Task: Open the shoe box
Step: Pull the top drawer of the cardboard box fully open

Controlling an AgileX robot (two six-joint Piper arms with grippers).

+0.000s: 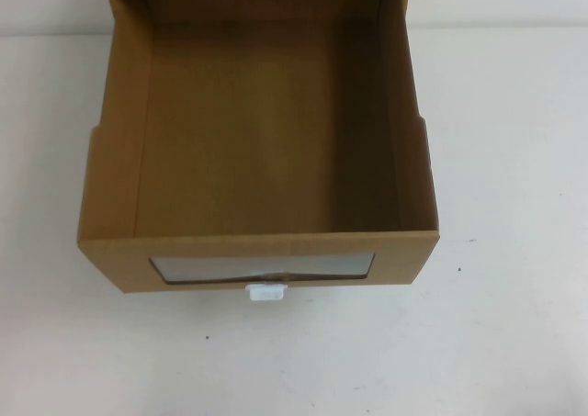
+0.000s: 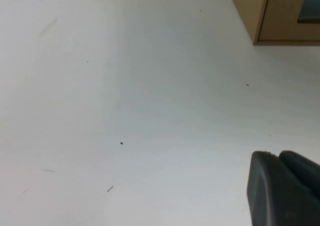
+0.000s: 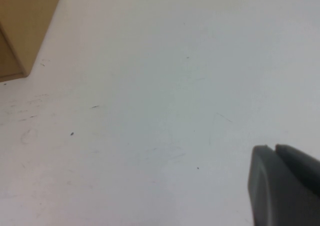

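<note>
- Spreading under everything, the white table (image 1: 514, 342) is bare but for a few dark specks, so both arms have room to park clear of the work.
- Sitting at the middle and running to the far edge of the high view, the brown cardboard shoe box (image 1: 257, 140) stands with its top uncovered. Its inside is empty and visible down to the floor, so I judge the opening done or nearly done.
- Across the box's near wall runs a clear window (image 1: 262, 267), there to show the contents.
- The left gripper (image 2: 277, 158) is out of the high view and hangs over bare table. Its wrist camera catches a corner of the box and an edge of the window, so it likely waits near and to the left. Its fingers lie together with no gap, holding nothing.
- The right gripper (image 3: 274, 151) hangs likewise over bare table on the right, well apart from the box, closed and empty.
- A small white pull tab (image 1: 266, 293) juts from the near wall just under the window, placed as the grip point.
</note>
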